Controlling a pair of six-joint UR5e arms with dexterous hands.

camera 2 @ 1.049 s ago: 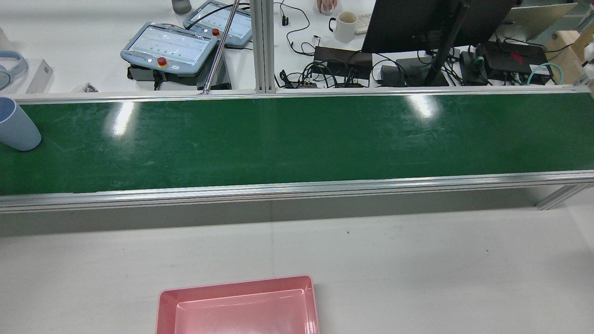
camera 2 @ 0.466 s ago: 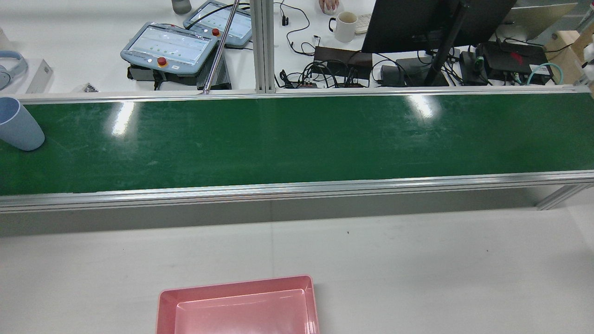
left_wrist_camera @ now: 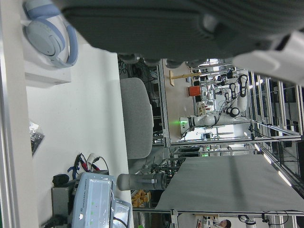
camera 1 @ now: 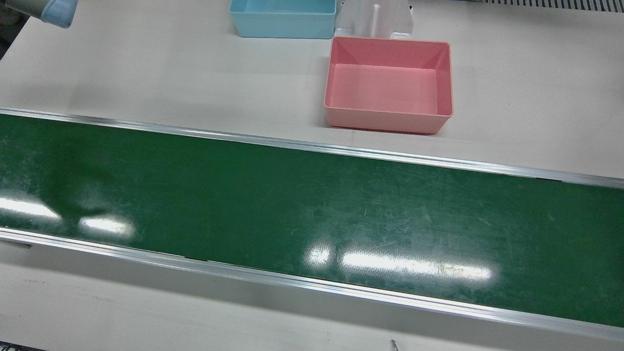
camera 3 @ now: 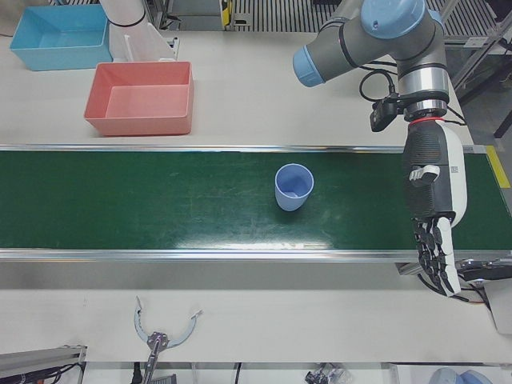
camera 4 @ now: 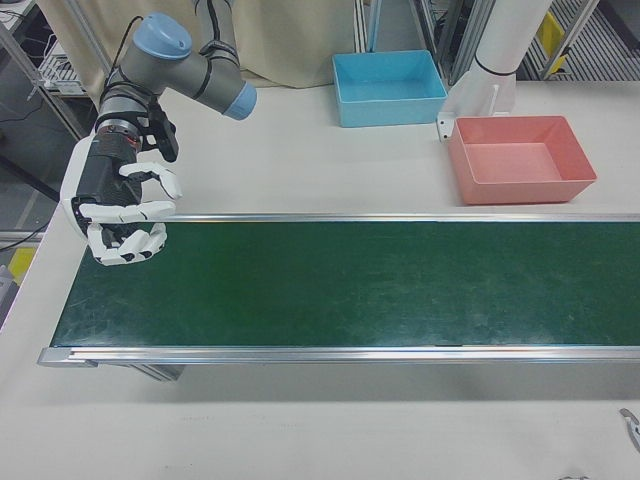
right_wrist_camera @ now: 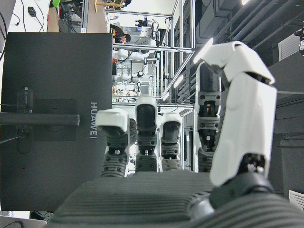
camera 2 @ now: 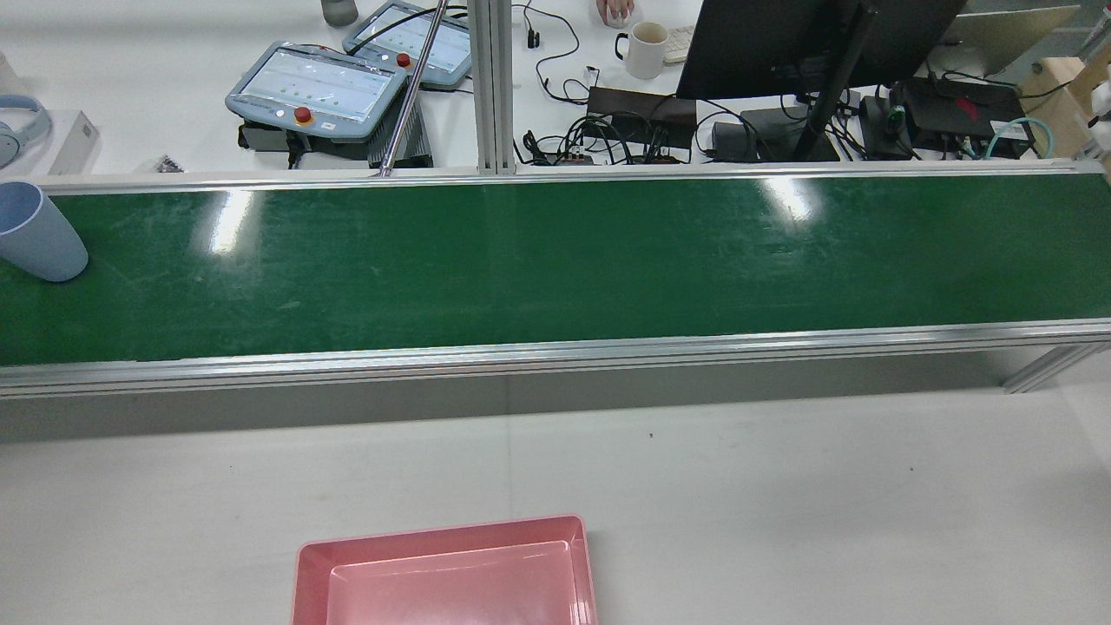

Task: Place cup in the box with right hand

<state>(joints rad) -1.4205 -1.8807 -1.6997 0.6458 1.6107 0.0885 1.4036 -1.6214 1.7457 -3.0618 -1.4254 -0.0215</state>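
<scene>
Front view: the green conveyor belt [camera 1: 312, 204] crosses the white counter [camera 1: 146, 73] and shows no cup in this frame. The pink box [camera 1: 388, 86] sits empty on the robot's side of the belt, with a blue box [camera 1: 282, 18] behind it. Neither hand is visible here.

Rear view: the cup [camera 2: 36, 233], pale blue and upright, stands on the belt at the far left edge of the frame. The pink box is partly visible at the bottom centre, well apart from the cup.

Left-front view: the cup stands mouth up at mid-width of the belt, untouched. The left hand [camera 3: 432, 216] hangs over the belt's outer end, fingers extended and apart, holding nothing; in my judgement it is parked clear because the task belongs to the other hand.

Right-front view: the right hand [camera 4: 120, 215] hovers at the opposite end of the belt, fingers loosely curled with space between them, holding nothing. The belt beneath it is bare. I judge it is stationed there to meet the cup.

Left hand view: only the hand's underside and the room.

Right hand view: fingers [right_wrist_camera: 145, 137] spread, empty.
</scene>
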